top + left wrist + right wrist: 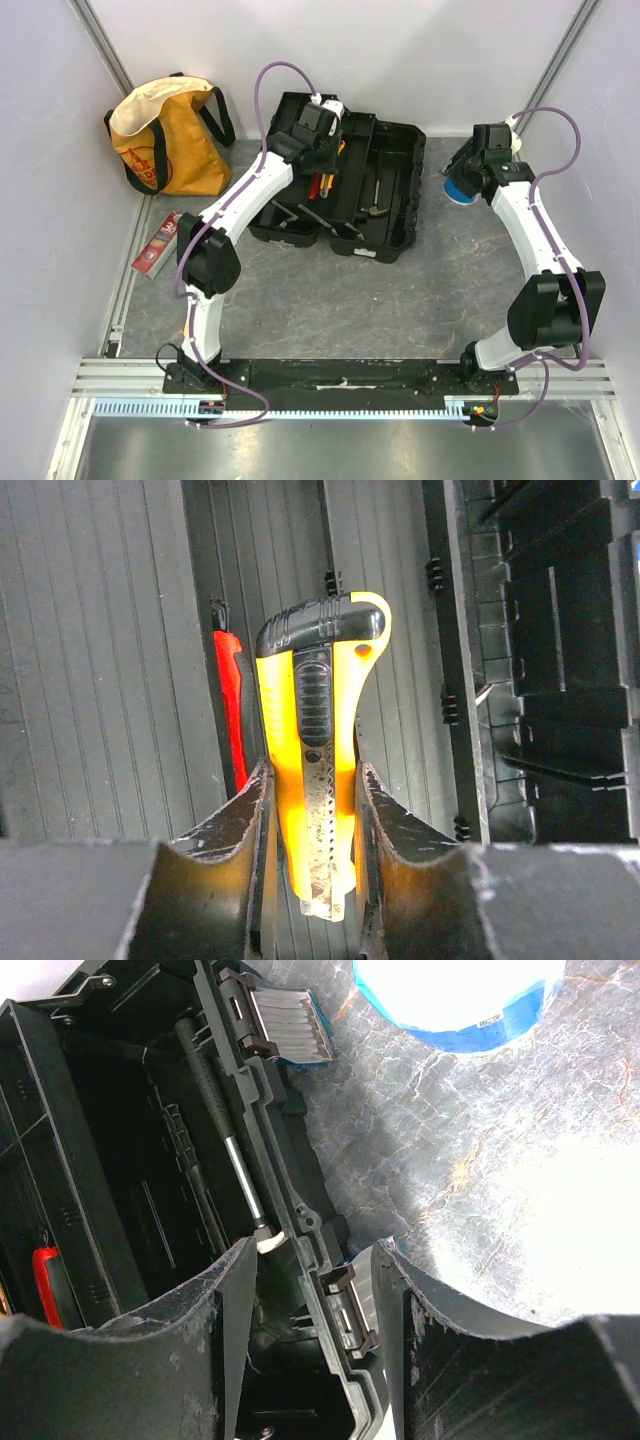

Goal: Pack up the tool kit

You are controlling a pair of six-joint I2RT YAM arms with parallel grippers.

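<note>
The black tool kit [400,140] lies open at the back middle, with several tools in its trays. My left gripper [322,135] hangs over its left half. In the left wrist view the left gripper [312,775] is shut on a yellow utility knife [320,710] with a black cap, held above the ribbed box floor [100,680]. A red-handled tool [230,700] lies just left of the knife. My right gripper [470,165] is by the box's right side. In the right wrist view the right gripper [315,1250] is open and empty, straddling the box rim [290,1160] at a black latch [350,1310].
A yellow-orange fabric bag [165,140] stands at the back left. A red-white card [158,243] lies by the left wall. A blue tape roll [460,188] sits right of the box, also in the right wrist view [460,1000]. A metal-shafted tool [215,1110] lies inside the box.
</note>
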